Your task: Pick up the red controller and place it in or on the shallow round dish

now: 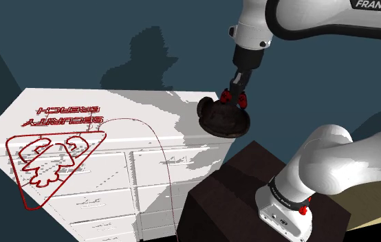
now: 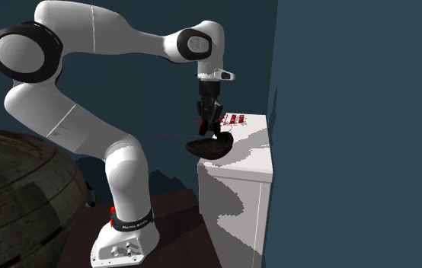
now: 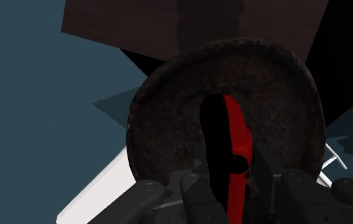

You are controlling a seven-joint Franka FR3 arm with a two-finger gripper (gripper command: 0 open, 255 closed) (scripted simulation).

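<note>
"Well, is it over the dark round dish (image 3: 169, 108)?"
"Yes: your gripper (image 1: 232, 97) clasps the red controller (image 3: 236, 137) just above its middle (it sits at the white drawer cabinet's (image 1: 79, 110) corner). Lower gently, then release, so nothing tips."

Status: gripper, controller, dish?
Gripper shut on red controller. Held over dark round dish at white dresser corner; contact unclear. Nothing in the way.

White drawer cabinet (image 1: 148, 165) stands against a dark blue wall (image 1: 65, 41). Red lettering (image 1: 62, 115) marks its top; a red-outlined triangular emblem (image 1: 51, 161) overlaps its front. Large dark ribbed globe (image 2: 19, 198) sits low, well apart.
</note>
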